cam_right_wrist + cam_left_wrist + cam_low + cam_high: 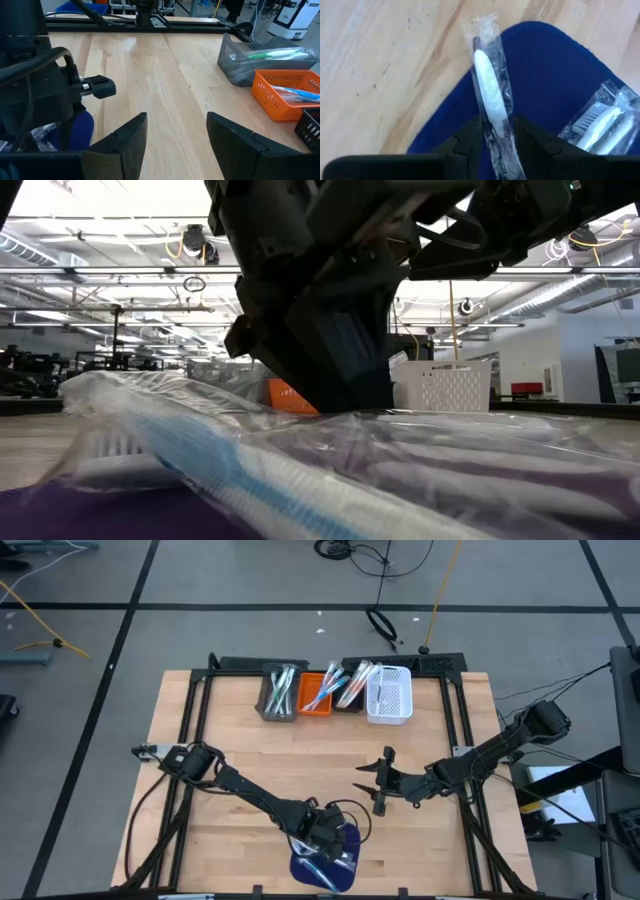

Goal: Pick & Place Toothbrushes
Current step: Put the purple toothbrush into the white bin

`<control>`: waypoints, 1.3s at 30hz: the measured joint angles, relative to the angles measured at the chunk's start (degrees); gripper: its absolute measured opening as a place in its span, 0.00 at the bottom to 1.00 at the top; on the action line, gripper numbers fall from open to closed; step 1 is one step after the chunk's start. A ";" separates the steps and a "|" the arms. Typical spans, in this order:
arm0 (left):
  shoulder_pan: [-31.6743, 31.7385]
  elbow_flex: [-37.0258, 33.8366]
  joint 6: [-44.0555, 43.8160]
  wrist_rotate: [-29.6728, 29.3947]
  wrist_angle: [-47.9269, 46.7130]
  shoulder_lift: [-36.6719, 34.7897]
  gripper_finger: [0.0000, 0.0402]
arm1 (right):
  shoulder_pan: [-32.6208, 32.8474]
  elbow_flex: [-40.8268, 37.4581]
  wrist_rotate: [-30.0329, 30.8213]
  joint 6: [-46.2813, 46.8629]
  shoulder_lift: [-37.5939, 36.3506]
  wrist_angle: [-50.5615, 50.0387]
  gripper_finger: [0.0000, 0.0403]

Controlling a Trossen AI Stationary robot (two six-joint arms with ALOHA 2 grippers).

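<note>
A dark blue mat (345, 838) lies at the table's near edge with clear-wrapped toothbrushes on it (250, 470). My left gripper (497, 127) points steeply down over the mat, part open around a white toothbrush in a clear wrapper (487, 85). That toothbrush runs out past the mat's edge over the wood. More wrapped toothbrushes (602, 122) lie on the mat beside it. My right gripper (177, 125) hangs open above the table's middle right (380, 785), with nothing between its fingers. My left gripper has the wrapped toothbrush's handle (496, 122) between its two part-open fingers, which come from above at a slant and lie across it. The head end (482, 37) sticks out ahead of the fingers. Whether the toothbrush is clear of the mat I cannot tell.
Four bins stand in a row at the table's far edge: grey (278, 692), orange (317, 692), black (350, 688) and white (389, 695), the first three holding toothbrushes. Bare wood lies between the bins and the mat. A black frame rims the table.
</note>
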 joint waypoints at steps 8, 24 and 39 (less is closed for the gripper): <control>-0.04 0.02 -1.56 -0.37 -1.25 0.02 0.16 | -0.01 0.00 0.00 0.00 0.00 -0.06 0.49; 0.05 0.02 1.70 -9.99 -6.05 -5.86 0.00 | 0.01 -0.01 0.00 0.00 0.00 0.47 0.49; 0.55 0.04 10.16 -30.88 -10.76 -17.65 0.00 | 0.01 0.00 -0.07 -0.05 0.00 5.01 0.49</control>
